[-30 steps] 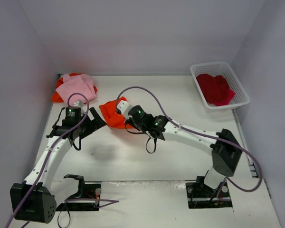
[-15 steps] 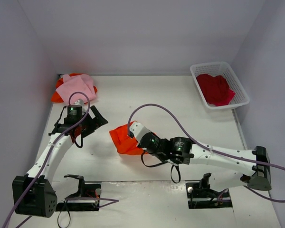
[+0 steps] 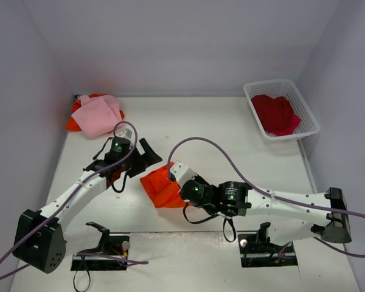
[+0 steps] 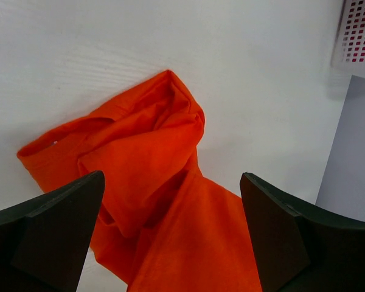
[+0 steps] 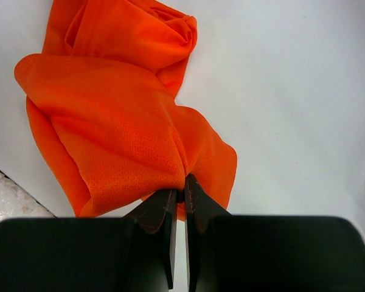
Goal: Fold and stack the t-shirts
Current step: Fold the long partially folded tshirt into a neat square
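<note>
- Bunched near the front middle of the white tabletop (image 3: 231, 134): a crumpled orange cloth t-shirt (image 3: 158, 190), between both arms.
- Clamped on a fold at the shirt's right-hand edge: the right gripper (image 3: 172, 177), jaws pressed together with cloth between them.
- Spread wide and holding nothing: the left gripper (image 3: 147, 153), just beside the shirt's far-left end, loose cloth straight ahead of it.
- Trailing from the pinch toward the left arm, so probably nearest for a second grab there to spread the shirt flat.

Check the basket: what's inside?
A crumpled red shirt lies in the basket, covering much of its floor. Whether anything lies beneath the shirt cannot be seen.
</note>
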Action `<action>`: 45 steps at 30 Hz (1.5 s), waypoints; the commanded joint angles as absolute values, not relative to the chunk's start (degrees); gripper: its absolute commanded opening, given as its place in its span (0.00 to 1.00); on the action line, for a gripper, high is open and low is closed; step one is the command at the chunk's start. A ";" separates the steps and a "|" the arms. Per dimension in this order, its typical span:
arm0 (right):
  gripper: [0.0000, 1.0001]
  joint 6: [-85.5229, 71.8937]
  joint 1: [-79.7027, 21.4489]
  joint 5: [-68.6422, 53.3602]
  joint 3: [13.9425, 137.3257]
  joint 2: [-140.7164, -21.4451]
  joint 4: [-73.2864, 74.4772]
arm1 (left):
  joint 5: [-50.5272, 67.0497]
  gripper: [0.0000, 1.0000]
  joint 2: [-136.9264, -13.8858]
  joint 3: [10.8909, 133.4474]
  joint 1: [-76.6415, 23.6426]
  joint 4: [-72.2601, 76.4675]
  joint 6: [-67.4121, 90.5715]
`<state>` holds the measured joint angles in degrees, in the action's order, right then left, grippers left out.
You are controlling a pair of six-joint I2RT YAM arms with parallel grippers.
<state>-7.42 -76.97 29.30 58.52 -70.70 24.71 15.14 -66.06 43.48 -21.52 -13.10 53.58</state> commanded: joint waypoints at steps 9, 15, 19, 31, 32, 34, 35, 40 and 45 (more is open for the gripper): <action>0.00 -6.15 -75.85 35.77 61.61 -70.49 23.29 | 9.32 0.88 -58.72 35.51 -29.79 -6.33 64.33; 0.00 -4.75 -74.27 35.60 62.05 -72.25 21.71 | 5.81 0.88 -54.24 33.14 -34.53 -7.82 67.50; 0.00 -2.56 -71.99 34.64 62.75 -72.25 20.92 | 4.49 0.88 -51.33 31.38 -36.21 -9.49 68.90; 0.00 5.71 -61.27 29.18 64.16 -72.51 16.44 | 2.28 0.88 -47.99 26.90 -39.81 -11.42 70.93; 0.00 6.15 -60.39 27.96 64.16 -72.68 15.74 | 2.11 0.88 -47.38 26.81 -39.81 -11.34 70.93; 0.00 7.03 -59.24 26.90 64.25 -73.21 15.12 | 2.20 0.88 -47.11 26.81 -39.81 -11.51 70.84; 0.00 7.21 -58.72 26.29 64.25 -73.47 14.68 | 2.02 0.88 -47.20 26.89 -39.81 -11.60 70.67; 0.00 7.47 -58.36 24.35 64.43 -75.49 13.45 | 1.84 0.88 -48.78 28.12 -39.81 -11.16 68.82; 0.00 8.88 -58.36 24.70 63.37 -76.38 13.27 | 1.41 0.88 -50.18 30.49 -39.73 -11.60 66.80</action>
